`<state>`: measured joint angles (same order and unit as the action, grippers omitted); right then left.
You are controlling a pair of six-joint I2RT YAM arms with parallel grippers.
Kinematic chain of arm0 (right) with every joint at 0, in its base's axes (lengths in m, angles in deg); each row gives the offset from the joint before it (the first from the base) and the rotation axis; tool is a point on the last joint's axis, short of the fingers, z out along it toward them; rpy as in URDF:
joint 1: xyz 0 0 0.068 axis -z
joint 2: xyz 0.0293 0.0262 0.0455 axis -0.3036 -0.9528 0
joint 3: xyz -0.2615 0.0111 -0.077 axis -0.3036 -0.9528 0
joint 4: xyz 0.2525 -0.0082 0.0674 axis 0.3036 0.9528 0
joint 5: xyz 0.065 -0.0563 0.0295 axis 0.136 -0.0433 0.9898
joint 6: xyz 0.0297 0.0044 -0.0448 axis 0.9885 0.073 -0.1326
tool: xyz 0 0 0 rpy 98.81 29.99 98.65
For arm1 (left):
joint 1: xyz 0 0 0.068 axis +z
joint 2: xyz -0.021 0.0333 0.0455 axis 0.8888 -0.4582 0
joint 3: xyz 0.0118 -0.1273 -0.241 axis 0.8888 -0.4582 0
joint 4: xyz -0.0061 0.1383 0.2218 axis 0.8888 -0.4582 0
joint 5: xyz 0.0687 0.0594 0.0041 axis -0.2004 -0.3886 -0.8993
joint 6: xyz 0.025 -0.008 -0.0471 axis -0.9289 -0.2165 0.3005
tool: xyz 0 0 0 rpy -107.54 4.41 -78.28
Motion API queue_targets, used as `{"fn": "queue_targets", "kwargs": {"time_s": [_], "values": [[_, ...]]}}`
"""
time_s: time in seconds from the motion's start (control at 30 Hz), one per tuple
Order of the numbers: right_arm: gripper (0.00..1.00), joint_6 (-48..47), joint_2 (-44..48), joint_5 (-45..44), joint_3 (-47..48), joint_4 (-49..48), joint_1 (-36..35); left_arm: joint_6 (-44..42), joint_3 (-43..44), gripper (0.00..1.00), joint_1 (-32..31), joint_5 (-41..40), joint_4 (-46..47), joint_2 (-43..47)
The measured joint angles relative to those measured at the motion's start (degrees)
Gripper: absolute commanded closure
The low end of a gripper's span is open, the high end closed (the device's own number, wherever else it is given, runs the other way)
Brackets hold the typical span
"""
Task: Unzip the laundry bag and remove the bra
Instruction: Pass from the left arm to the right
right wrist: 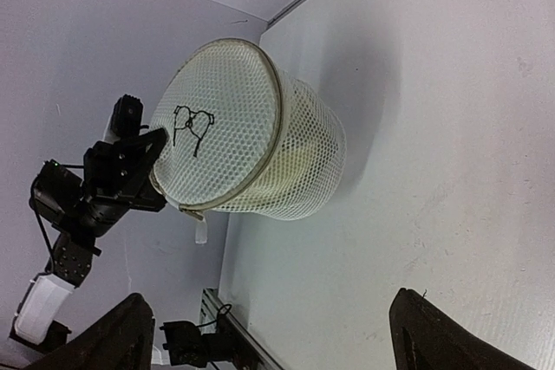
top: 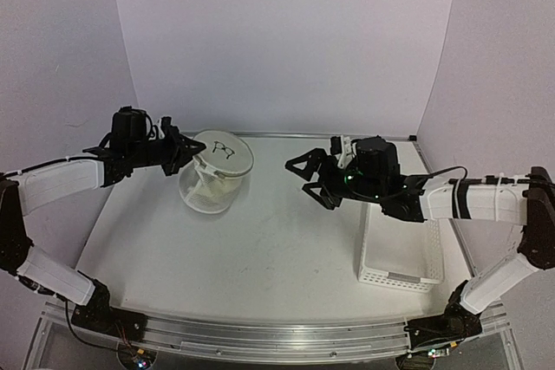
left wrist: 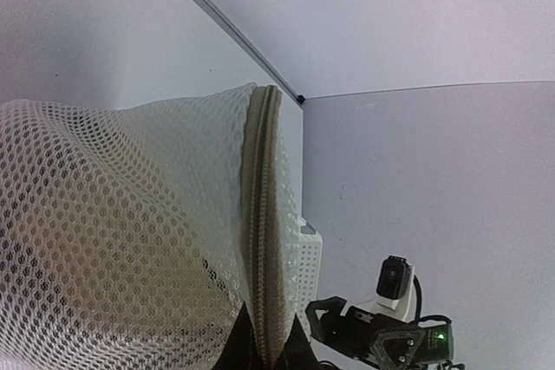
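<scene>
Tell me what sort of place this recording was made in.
Probably a lab robot test cell, not a home: white backdrop panels enclose a white table, a metal rail runs along its near edge, and the props are a mesh laundry bag and a plastic basket.

The left gripper (left wrist: 264, 351) pinches the laundry bag (left wrist: 113, 240) by its beige zipper band (left wrist: 263, 214) — mesh bulges to its left. Beyond, to its right — a white perforated basket (left wrist: 305, 257) and the right arm (left wrist: 381, 335).

laundry bag (right wrist: 227, 132) contents unclear, basket (top: 401, 259) partly hidden
</scene>
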<state>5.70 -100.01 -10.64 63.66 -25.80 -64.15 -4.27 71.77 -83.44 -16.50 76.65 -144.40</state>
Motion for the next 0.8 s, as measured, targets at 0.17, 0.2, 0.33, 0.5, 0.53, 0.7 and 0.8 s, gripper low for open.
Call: {"fn": "queue_targets", "kwargs": {"time_s": [0.17,0.2,0.33,0.5,0.53,0.7,0.8], "values": [[0.04,5.7,-4.8,1.0,3.3,-5.8,-0.8,4.8,-3.4,1.0,-0.9,-0.2,5.7,3.7],[0.04,6.7,-6.1,1.4,4.3,-7.0,-1.1,5.7,-4.0,1.0,-1.2,-0.2,6.6,4.4],[0.05,9.8,-11.3,3.2,9.1,-10.7,-2.1,9.1,-6.7,1.0,-2.0,-0.4,10.0,7.1],[0.09,12.9,-16.5,5.4,15.1,-13.9,-3.2,12.7,-9.5,1.0,-2.6,-1.3,12.9,10.3],[0.1,13.4,-16.9,5.7,15.6,-14.4,-3.4,13.4,-9.8,1.0,-2.6,-1.6,13.6,10.8],[0.15,15.6,-18.6,6.5,17.8,-16.1,-4.5,15.5,-11.4,1.0,-3.0,-2.9,15.9,13.2],[0.19,16.6,-19.9,7.0,19.5,-16.5,-5.1,16.6,-12.2,1.0,-3.2,-3.7,17.2,14.1]]}}
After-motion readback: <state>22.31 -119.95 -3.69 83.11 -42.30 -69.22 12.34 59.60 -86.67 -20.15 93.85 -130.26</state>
